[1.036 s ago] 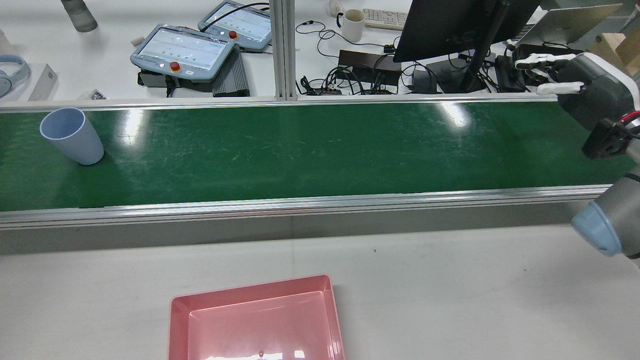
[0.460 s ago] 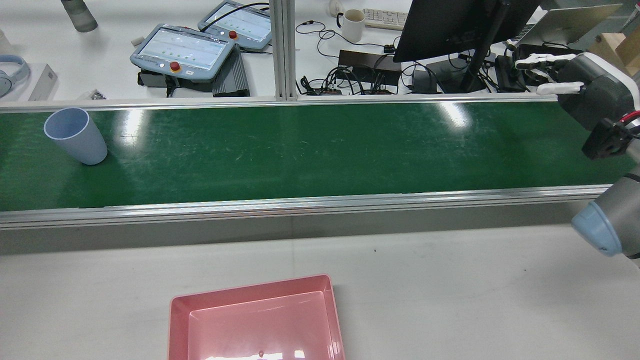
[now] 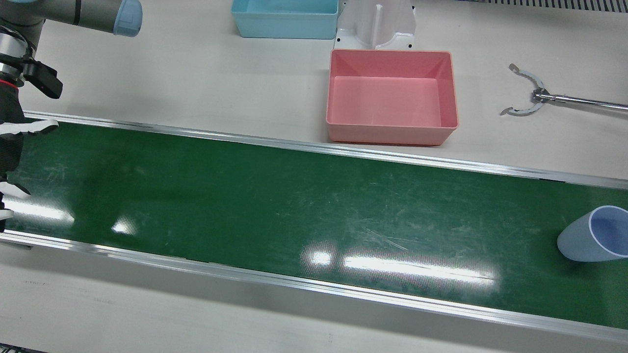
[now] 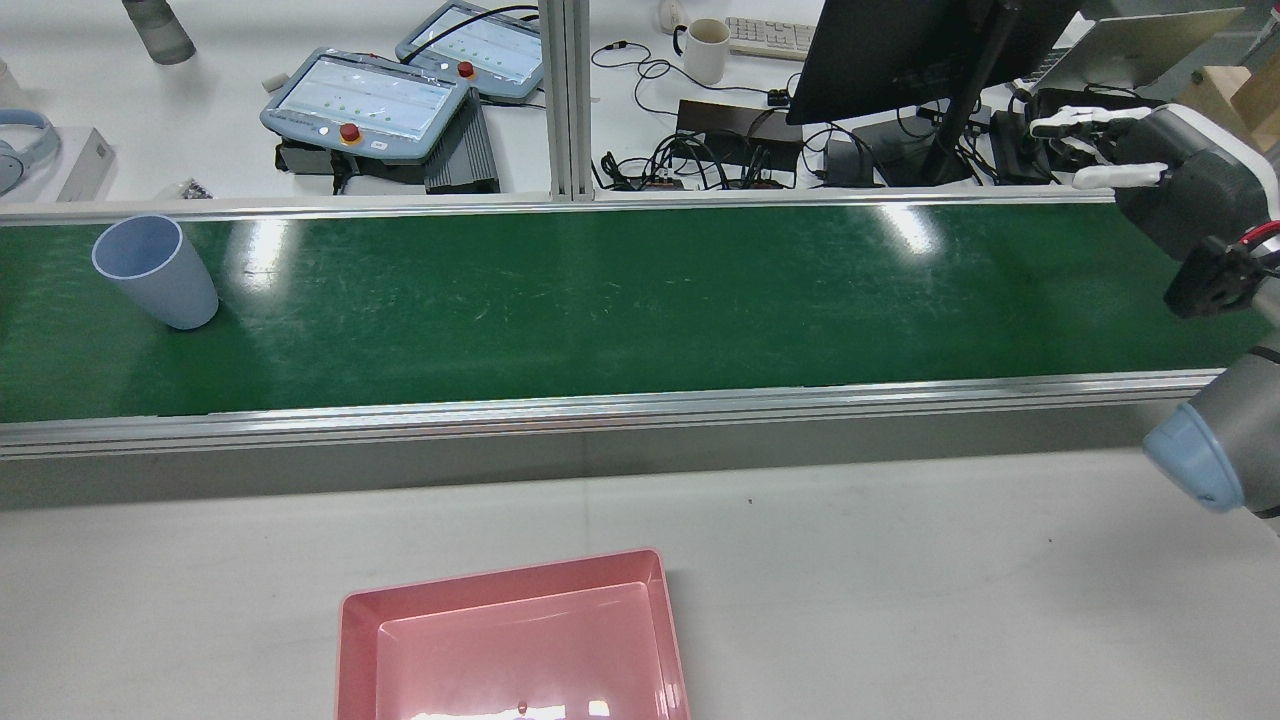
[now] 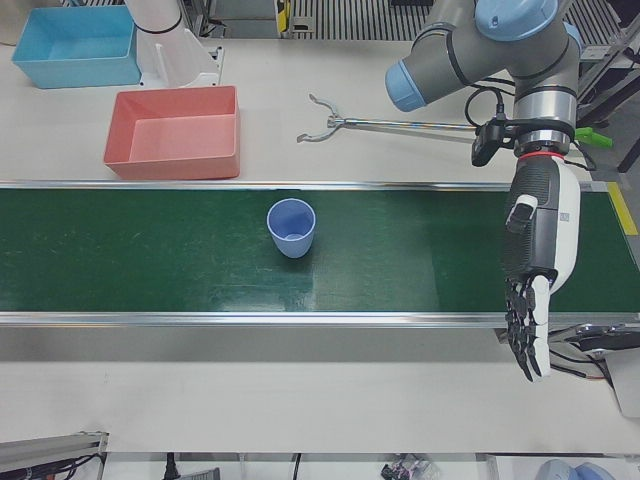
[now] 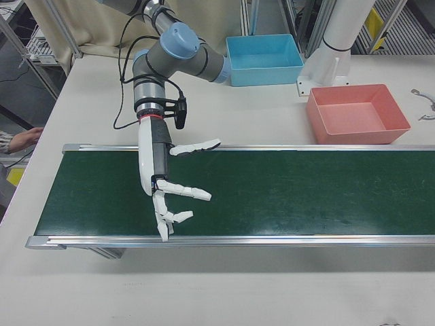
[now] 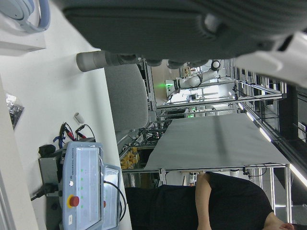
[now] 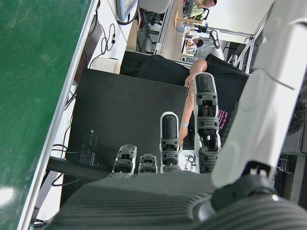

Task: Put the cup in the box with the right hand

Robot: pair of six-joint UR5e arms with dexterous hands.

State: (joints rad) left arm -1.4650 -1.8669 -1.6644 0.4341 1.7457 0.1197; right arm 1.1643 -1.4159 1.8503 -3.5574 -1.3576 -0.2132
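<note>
1. My right hand (image 6: 170,187) hangs over the green belt (image 6: 272,190) near its one end, fingers (image 6: 194,145) spread wide and pointing out nearly level across the belt. It holds nothing and touches nothing that I can see.
2. In the rear view the same right hand (image 4: 1150,175) sits at the frame's right edge, above the far rail, with white fingertips reaching toward the desk clutter behind the belt.
3. My left hand (image 5: 535,270) shows in the left-front view, reaching out nearly level over the belt's near rail at the other end. Its dark fingers (image 5: 524,335) are extended and apart, with nothing in them.
4. The cup (image 5: 291,227), pale blue, stands upright on the belt, mouth up, well apart from both hands. In the rear view I see the cup (image 4: 155,270) near the frame's left end of the belt.
5. The pink box (image 3: 392,95) sits on the white table just beside the belt's rail, with nothing inside it.
6. The front view cuts the cup (image 3: 591,234) off at the frame's right edge and shows only a sliver of the right hand (image 3: 12,147) at the left edge.
7. The right hand view gives me the palm side of my fingers (image 8: 207,124) against a dark monitor, with the belt at the left; the left hand view is mostly blocked by the hand's own dark body, so neither shows the cup.
</note>
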